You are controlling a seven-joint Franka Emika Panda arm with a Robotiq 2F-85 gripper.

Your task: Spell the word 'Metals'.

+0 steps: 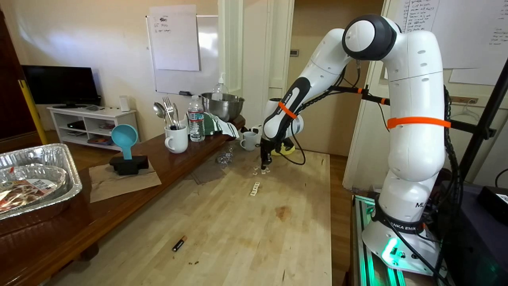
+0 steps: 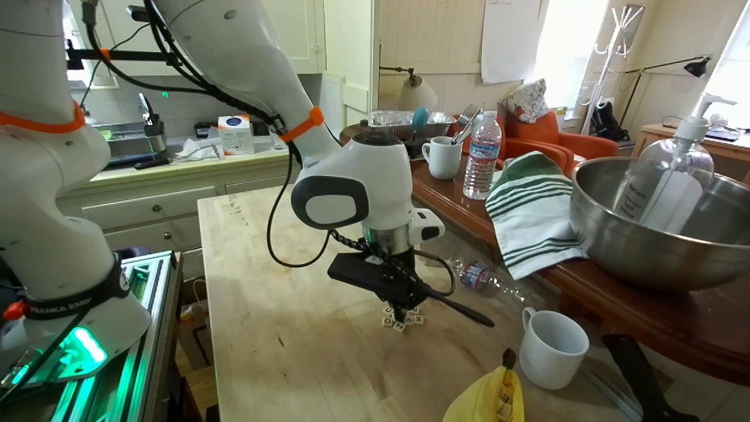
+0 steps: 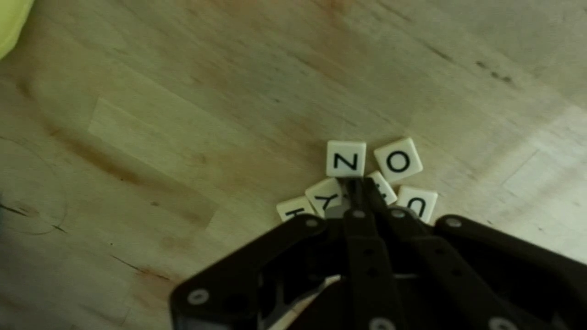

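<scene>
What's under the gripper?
Wrist view: tiles O, Y, H, U and one Z or N, around the fingertips; another tile, partly covered, letter unreadable. Anything directly beneath is hidden.

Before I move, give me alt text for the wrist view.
The end effector reaches over a cluster of letter tiles on a wooden table, hiding parts of several; contact is unclear. An O tile and one reading Z or N show just beyond its tips; something yellow fills the upper left corner.
</scene>
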